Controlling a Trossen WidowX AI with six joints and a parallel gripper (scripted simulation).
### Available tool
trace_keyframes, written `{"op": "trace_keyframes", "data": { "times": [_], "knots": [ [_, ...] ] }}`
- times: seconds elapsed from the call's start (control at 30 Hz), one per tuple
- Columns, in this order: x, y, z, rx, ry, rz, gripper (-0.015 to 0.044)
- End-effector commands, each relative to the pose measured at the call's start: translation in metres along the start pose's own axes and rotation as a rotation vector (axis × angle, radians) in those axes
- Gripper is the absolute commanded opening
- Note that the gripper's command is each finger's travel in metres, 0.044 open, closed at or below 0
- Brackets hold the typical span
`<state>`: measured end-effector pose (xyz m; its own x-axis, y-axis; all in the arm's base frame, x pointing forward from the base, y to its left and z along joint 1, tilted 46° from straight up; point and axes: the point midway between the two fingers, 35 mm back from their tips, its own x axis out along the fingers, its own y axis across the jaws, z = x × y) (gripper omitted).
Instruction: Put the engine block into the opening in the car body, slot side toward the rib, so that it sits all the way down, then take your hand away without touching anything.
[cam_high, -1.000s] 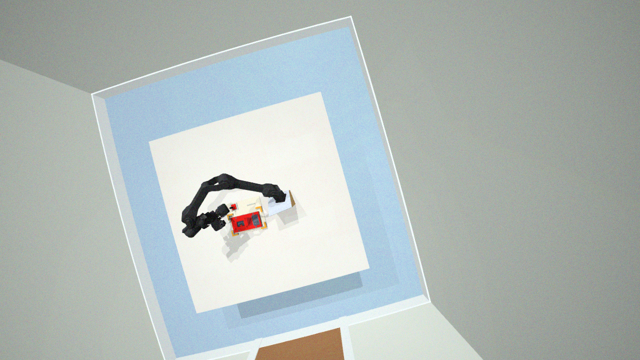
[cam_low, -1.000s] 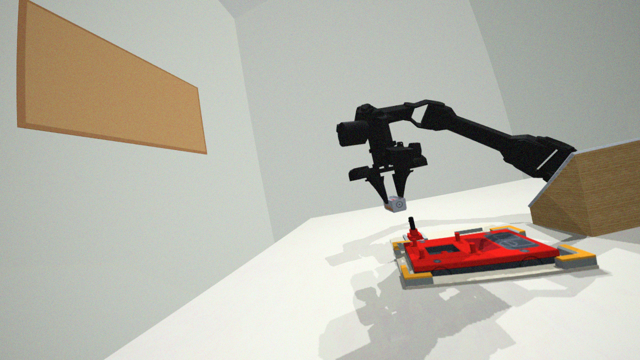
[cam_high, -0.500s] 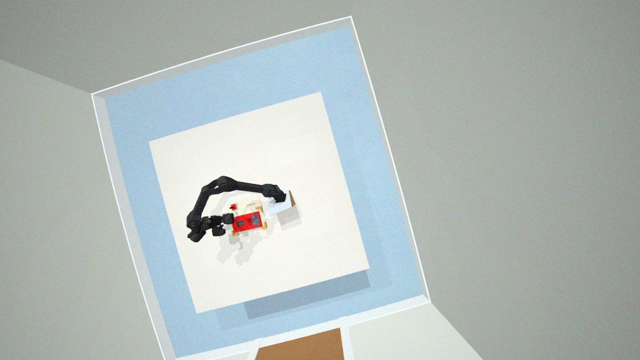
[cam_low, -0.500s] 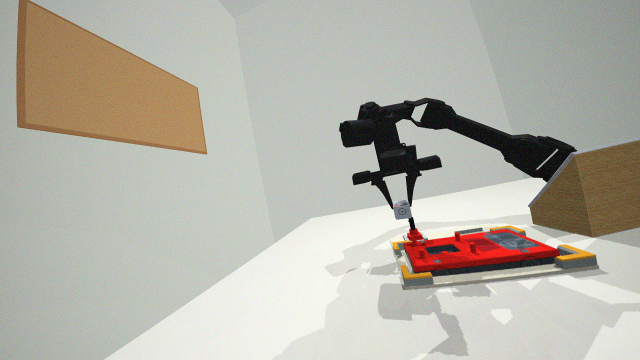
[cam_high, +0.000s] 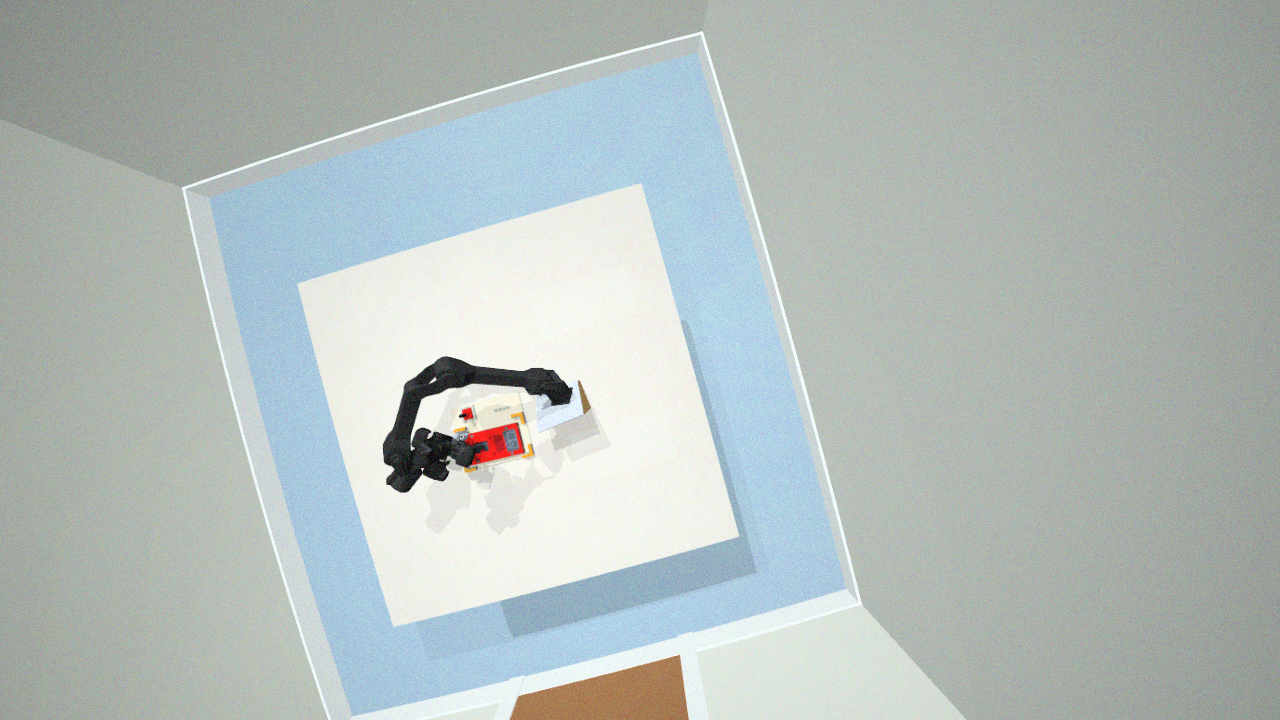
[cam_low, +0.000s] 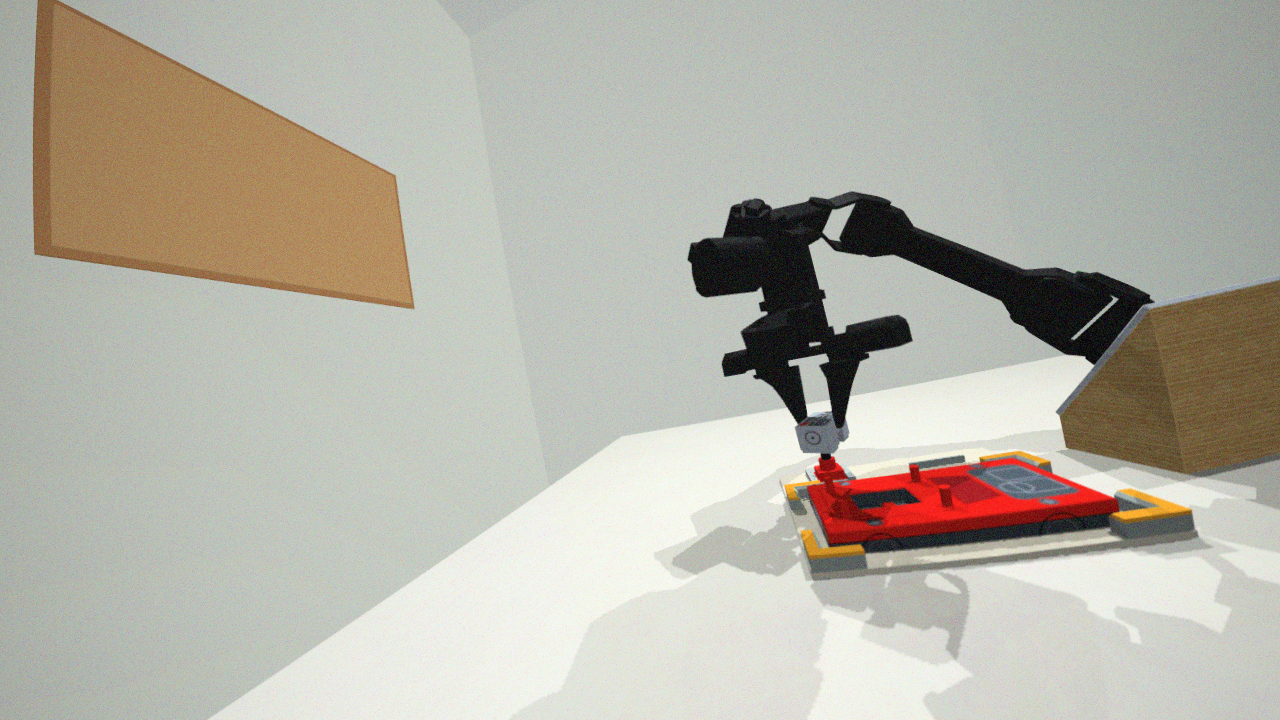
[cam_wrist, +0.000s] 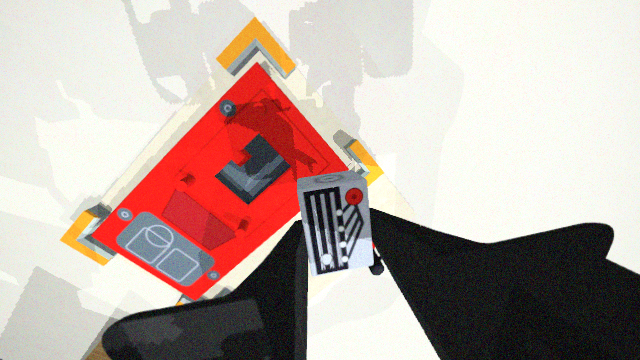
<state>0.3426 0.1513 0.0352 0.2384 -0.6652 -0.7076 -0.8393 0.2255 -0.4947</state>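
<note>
My gripper (cam_low: 821, 419) (cam_wrist: 334, 221) is shut on the engine block (cam_low: 812, 440) (cam_wrist: 327, 240), a grey block with black stripes and a red cap on its upper face. It holds the block above the edge of the red car body (cam_high: 492, 435) (cam_low: 904, 519) (cam_wrist: 200, 145). The dark opening (cam_low: 895, 497) (cam_wrist: 252, 172) lies up and to the left of the block in the wrist view, and the block is turned relative to it. The red rib (cam_wrist: 243, 157) juts in from one side of the opening. I cannot tell which block side has the slot.
A red part with a black stick (cam_high: 466, 413) (cam_low: 825, 471) stands beside the car, mostly hidden behind the block in the wrist view. Short red posts (cam_low: 946, 495) (cam_wrist: 243, 223) rise from the body. Yellow-topped corner guides (cam_low: 1154, 505) (cam_wrist: 255, 35) surround it. A wooden wedge (cam_low: 1226, 385) stands near the arm's base.
</note>
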Motion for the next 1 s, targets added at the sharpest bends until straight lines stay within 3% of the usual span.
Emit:
{"op": "trace_keyframes", "data": {
  "times": [0.0, 0.97],
  "knots": [
    [0.002, 0.009, 0.005, 0.139, -0.005, 0.0, 0.0],
    [0.023, 0.054, 0.021, 0.98, 0.003, -0.003, 0.0]
  ]
}}
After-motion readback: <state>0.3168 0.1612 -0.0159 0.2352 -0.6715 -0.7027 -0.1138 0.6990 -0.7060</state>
